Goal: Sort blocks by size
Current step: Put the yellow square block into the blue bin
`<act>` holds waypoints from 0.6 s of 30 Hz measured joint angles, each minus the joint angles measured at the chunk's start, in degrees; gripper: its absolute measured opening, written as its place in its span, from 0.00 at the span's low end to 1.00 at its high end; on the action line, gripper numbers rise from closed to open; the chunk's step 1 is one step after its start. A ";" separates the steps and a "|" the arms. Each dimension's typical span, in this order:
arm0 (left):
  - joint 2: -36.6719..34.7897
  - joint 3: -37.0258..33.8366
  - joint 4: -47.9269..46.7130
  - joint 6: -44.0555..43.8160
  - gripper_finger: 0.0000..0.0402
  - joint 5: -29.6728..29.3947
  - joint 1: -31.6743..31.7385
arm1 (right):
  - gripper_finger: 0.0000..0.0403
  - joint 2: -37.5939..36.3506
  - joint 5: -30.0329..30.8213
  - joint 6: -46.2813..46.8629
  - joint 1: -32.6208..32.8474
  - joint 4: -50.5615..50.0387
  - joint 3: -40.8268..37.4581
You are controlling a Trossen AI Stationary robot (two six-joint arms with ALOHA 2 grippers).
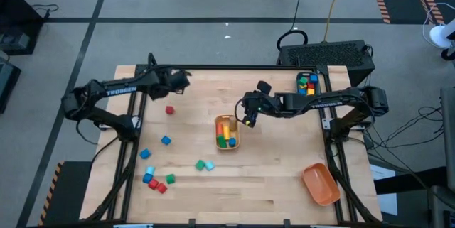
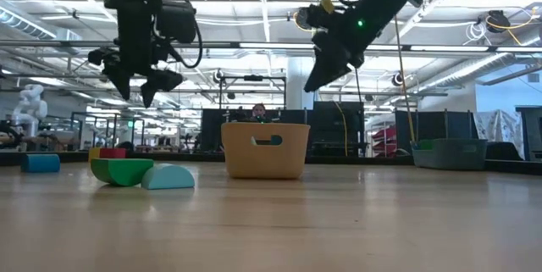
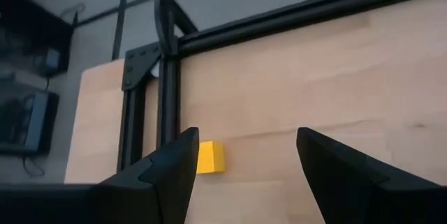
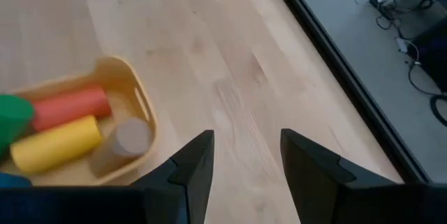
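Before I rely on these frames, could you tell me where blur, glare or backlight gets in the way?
Low view: bright ceiling lights backlight both arms into silhouettes, and the near tabletop is soft. Left wrist view: the left gripper is sharp in the foreground, and the yellow block reads clearly. Right wrist view: the yellow bin and its cylinders look slightly soft. High view: evenly lit, without strong glare.

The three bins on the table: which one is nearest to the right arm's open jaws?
The yellow bin in the middle, beside the right gripper; both others sit farther away.

three bins [image 1: 227, 133], eleven loose blocks [image 1: 170, 110]
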 joint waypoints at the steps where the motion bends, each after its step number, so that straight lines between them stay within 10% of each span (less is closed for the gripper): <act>1: 0.00 0.00 0.21 0.77 0.61 0.85 1.06 | 0.37 0.00 0.00 0.01 -0.13 -0.12 -0.40; 9: 0.00 0.00 2.11 7.70 0.65 9.69 11.00 | 0.37 0.00 -0.30 0.72 -0.32 0.20 -5.00; 18: 1.72 0.00 2.11 8.70 0.93 17.69 19.32 | 0.37 0.00 -0.28 3.26 -0.30 0.44 -9.00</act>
